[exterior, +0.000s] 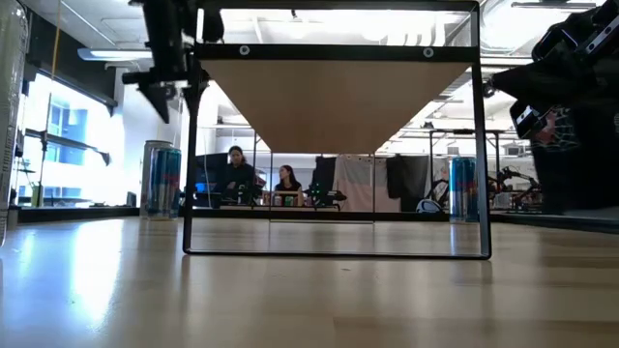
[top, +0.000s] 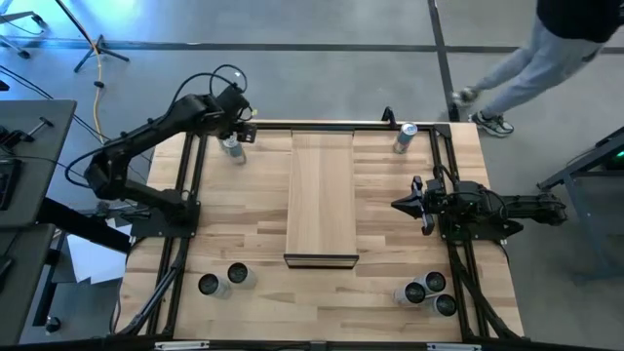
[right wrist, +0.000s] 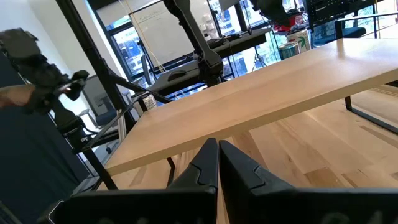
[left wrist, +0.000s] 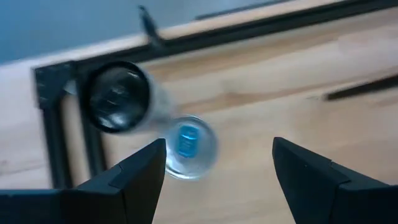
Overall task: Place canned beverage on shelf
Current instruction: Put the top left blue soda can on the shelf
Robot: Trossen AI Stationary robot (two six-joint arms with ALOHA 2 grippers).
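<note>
Below the open left claw (left wrist: pixel 214 171), a blurred can (left wrist: pixel 188 146).

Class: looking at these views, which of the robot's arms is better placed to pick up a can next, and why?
Left. Its pincer hangs open above the can at the table's far left corner. The right pincer is shut beside the shelf, away from any can.

The top of the shelf (top: pixel 321 190) is left bare along its whole length, and open space is seen beneath it between its thin dark legs. The worktop (top: pixel 244 219) on either side holds cans and dark-topped cylinders. Upright cans are confined to the corners: one (top: pixel 232 147) below the left end effector (top: pixel 237 129), another (top: pixel 406 136) far right.
</note>
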